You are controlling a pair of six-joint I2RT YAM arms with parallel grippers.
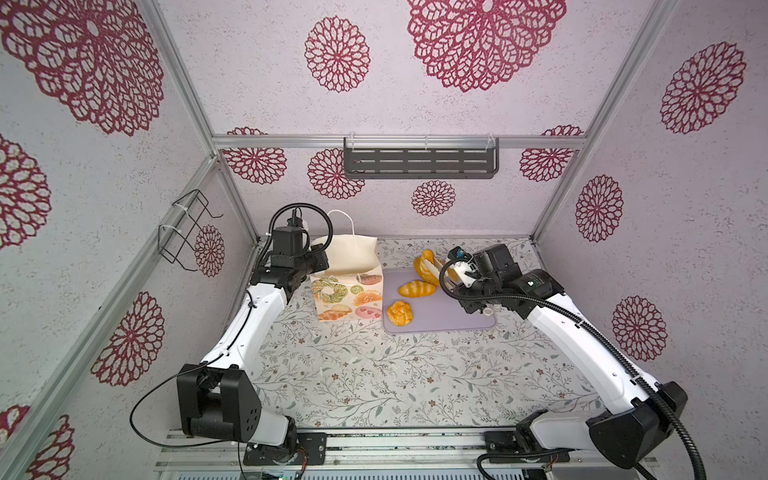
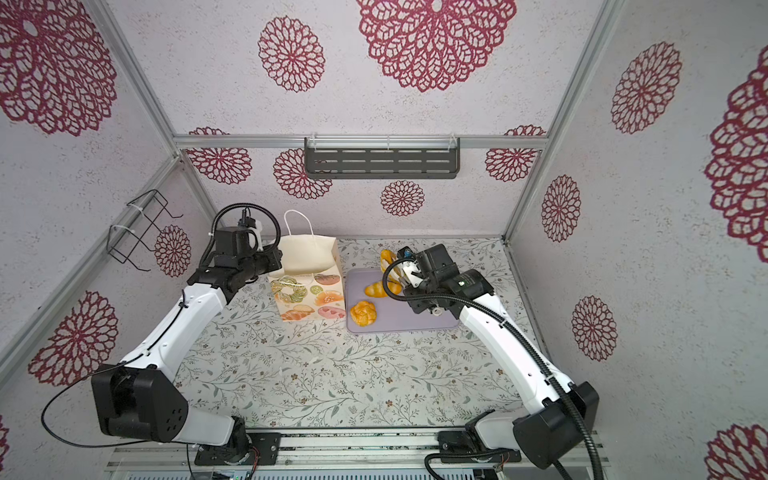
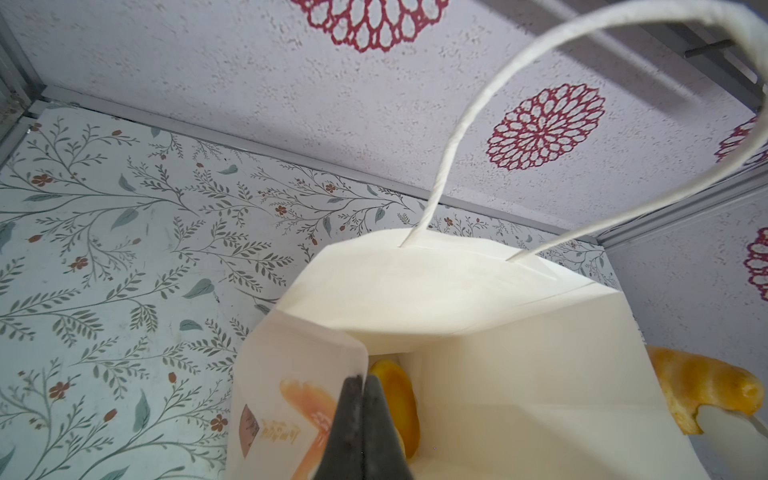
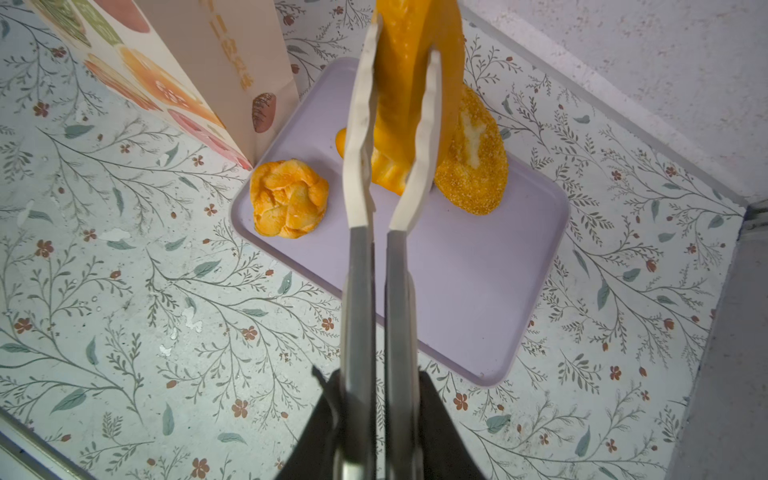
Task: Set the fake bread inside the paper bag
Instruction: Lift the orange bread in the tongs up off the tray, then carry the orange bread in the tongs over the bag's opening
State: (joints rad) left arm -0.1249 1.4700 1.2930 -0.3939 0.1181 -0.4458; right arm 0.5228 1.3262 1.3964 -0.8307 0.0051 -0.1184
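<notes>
Here, one paper bag (image 1: 347, 299), three breads (image 4: 289, 197) on tray (image 4: 457, 291), tongs (image 4: 359, 124) gripping one

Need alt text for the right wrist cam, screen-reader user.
The right gripper holds metal tongs that pinch a long golden loaf above a lilac tray. A round bun sits on the tray, a seeded loaf at its edge, and the printed paper bag stands beside it.
</notes>
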